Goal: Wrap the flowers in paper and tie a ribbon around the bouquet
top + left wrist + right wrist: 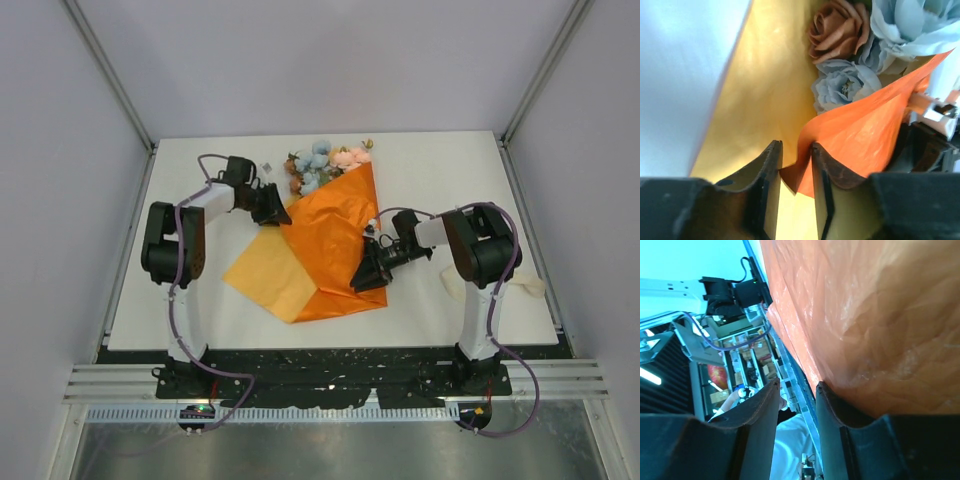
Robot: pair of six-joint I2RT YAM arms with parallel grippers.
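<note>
Lying on the white bench, big orange paper. At its near right edge, right end effector, a little apart, nothing in between. Further right, cream ribbon. Farther back on the left, left end effector, a little apart around a raised paper edge. Farthest, flowers poking out on top.

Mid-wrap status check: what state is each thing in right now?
paper: partly folded over, one corner flat on the table.
flowers: lying down, blooms sticking out of the fold.
ribbon: loose near the table's right edge, untied.
left gripper: slightly open, paper edge in the gap.
right gripper: open, nothing in the gap.
</note>
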